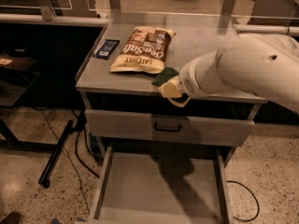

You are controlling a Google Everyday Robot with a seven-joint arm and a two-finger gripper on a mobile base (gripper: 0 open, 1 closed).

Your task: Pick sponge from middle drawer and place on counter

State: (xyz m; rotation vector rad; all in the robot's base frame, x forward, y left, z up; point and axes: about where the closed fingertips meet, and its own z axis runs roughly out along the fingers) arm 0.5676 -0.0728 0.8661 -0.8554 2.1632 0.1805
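Observation:
The sponge [164,75] is a small dark green pad, held at the tip of my gripper [167,83] just over the front edge of the counter [205,41], right of the chip bag. The gripper's yellowish fingers [172,90] are shut on the sponge. My thick white arm [247,69] reaches in from the right and hides the counter's right side. The middle drawer [159,190] stands pulled out below, its grey floor bare. I cannot tell whether the sponge touches the counter.
A chip bag [142,50] lies on the counter's middle and a dark blue flat packet [106,49] at its left edge. A shut grey drawer front with a dark bar handle [168,127] sits under the counter. Cables and a black stand leg [58,153] lie on the floor at left.

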